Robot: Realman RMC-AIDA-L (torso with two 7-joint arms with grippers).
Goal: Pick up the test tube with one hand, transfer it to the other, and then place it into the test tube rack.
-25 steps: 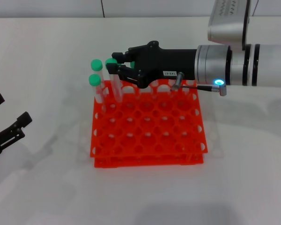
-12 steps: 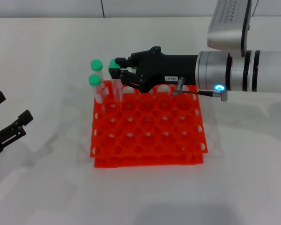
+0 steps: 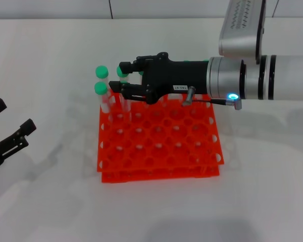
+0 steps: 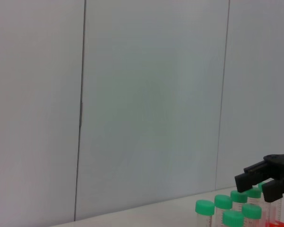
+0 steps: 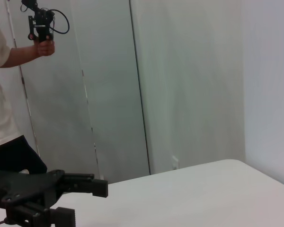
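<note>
Listing from the near left edge of the worktop: my left gripper [image 3: 7,138], fingers apart, holding nothing, parked well clear. Mid-worktop: the test tube rack [image 3: 159,138], orange-red. At its far left corner: green-capped tubes standing upright. My right gripper [image 3: 122,80] reaches in from the right, fingers slightly parted about the test tube [image 3: 123,91]; whether they grip it I cannot tell. The right arm is much the nearer.

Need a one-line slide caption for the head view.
Right gripper reaches among green-capped tubes at the orange rack's far-left corner.
</note>
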